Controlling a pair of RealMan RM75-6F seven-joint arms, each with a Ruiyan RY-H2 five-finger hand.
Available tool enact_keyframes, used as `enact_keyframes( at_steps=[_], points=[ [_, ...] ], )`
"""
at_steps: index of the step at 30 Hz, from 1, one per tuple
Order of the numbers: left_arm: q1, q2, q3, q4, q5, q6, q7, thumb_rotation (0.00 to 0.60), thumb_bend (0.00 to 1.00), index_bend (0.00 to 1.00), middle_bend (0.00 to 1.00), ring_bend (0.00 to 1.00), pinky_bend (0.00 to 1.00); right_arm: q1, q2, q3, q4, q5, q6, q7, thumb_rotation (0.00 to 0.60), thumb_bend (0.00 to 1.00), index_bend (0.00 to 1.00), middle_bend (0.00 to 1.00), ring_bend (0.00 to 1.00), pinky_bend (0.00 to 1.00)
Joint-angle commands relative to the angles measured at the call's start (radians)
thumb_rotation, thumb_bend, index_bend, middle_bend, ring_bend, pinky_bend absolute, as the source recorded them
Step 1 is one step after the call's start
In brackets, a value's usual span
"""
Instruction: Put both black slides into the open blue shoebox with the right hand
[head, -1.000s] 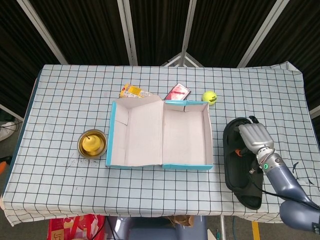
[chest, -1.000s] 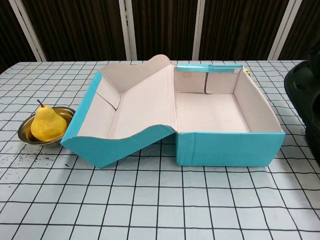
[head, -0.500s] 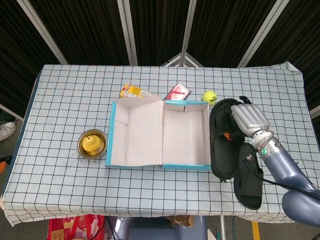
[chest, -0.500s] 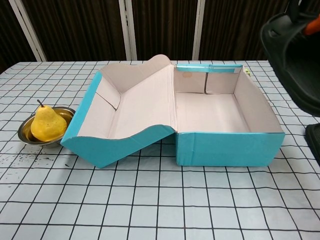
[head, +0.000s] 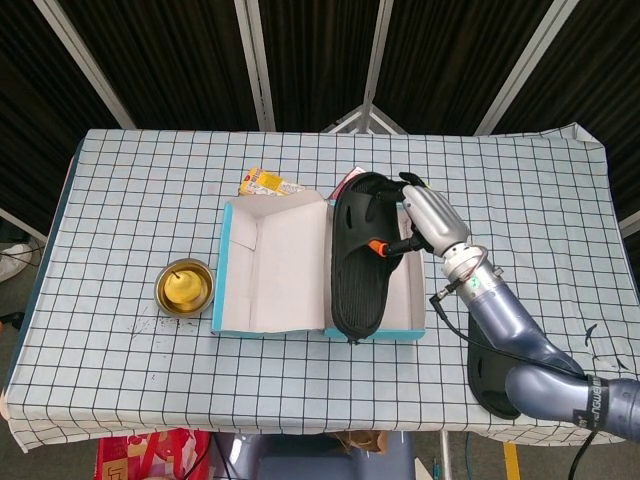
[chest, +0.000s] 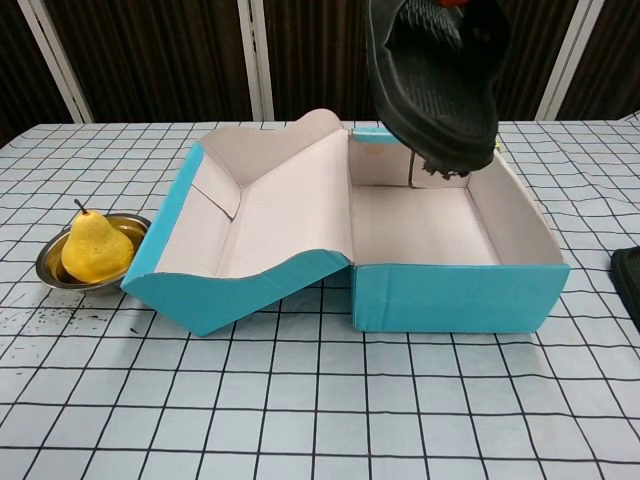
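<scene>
The right hand (head: 432, 222) grips one black rubber slide (head: 363, 255) and holds it in the air above the open blue cardboard shoebox (head: 372, 330), over the box's tray rather than its folded-back lid. The second black slide (head: 487, 378) lies on the checked worktop (head: 140, 200), well to the right of the box. The left hand is out of sight.
</scene>
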Motion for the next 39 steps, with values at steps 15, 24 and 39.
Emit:
enact_keyframes(
  at_steps=[15, 24, 39],
  points=[
    [-0.005, -0.008, -0.011, 0.009, -0.037, -0.026, 0.030, 0.600, 0.36, 0.00, 0.00, 0.00, 0.07, -0.110, -0.370, -0.038, 0.420, -0.547, 0.203, 0.462, 0.600, 0.29, 0.53, 0.54, 0.24, 0.00],
    [-0.013, -0.019, -0.016, 0.003, -0.053, -0.040, 0.082, 0.600, 0.36, 0.00, 0.00, 0.00, 0.07, -0.114, -0.481, -0.096, 0.635, -0.665, 0.258, 0.571, 0.600, 0.29, 0.54, 0.54, 0.24, 0.00],
    [-0.027, -0.034, -0.018, 0.004, -0.061, -0.058, 0.119, 0.600, 0.36, 0.00, 0.00, 0.00, 0.07, -0.100, -0.599, -0.120, 0.847, -0.694, 0.269, 0.664, 0.600, 0.29, 0.54, 0.54, 0.24, 0.00]
  ],
)
